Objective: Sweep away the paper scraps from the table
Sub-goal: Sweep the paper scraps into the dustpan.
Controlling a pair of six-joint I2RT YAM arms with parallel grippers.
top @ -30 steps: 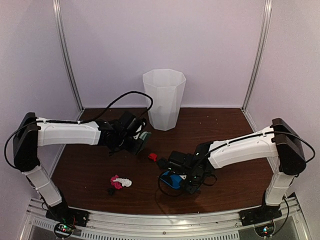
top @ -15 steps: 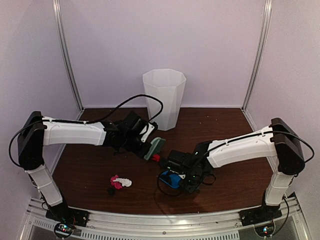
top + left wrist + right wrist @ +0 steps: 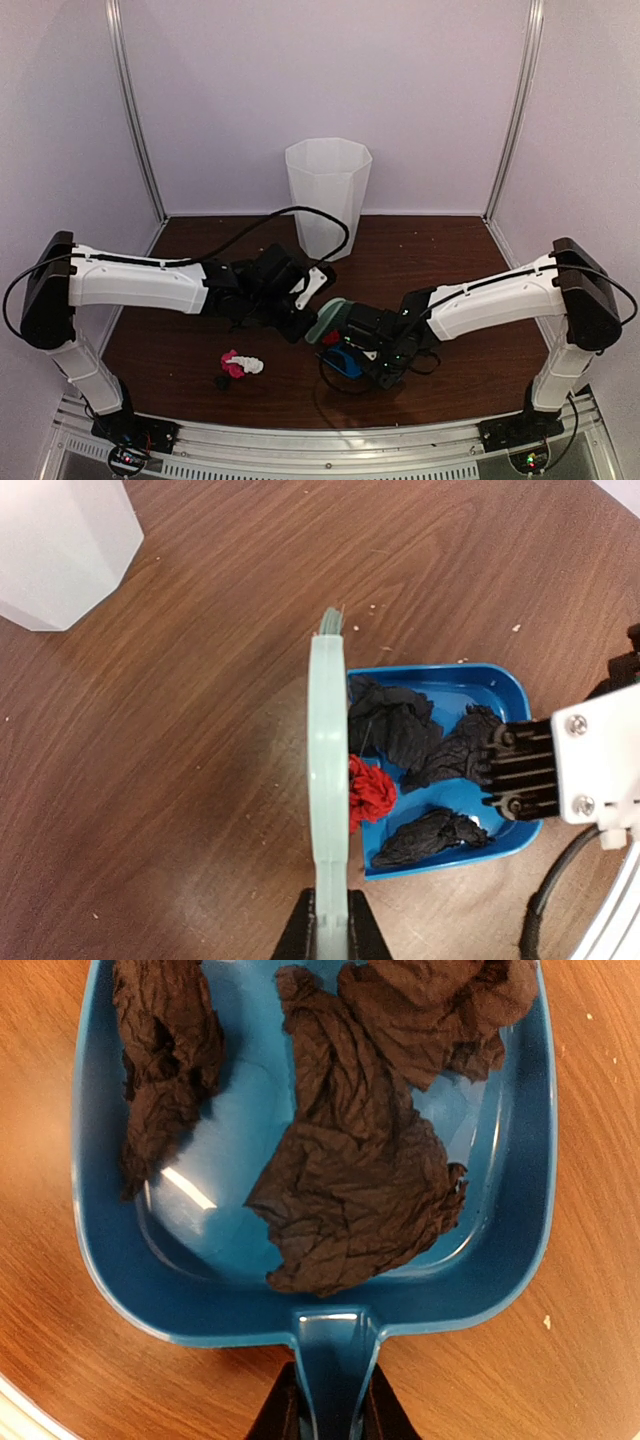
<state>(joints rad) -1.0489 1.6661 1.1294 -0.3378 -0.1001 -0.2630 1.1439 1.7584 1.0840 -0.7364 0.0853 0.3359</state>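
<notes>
Our hand brush (image 3: 327,750) meets the open edge of the dustpan (image 3: 430,670).
Left jaws pinch the brush, right jaws the dustpan handle; pink scraps (image 3: 233,364) at 9 o'clock.

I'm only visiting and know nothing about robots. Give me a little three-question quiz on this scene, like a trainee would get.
1. True or false: the blue dustpan already holds black paper scraps.
2. Which arm holds the mint-green brush? A: left. B: right.
3. Fill in: the pink and white scraps lie on the ____, outside the dustpan.

Key: 1 true. 2 A, the left tool is clamped on the brush handle. 3 table.
</notes>
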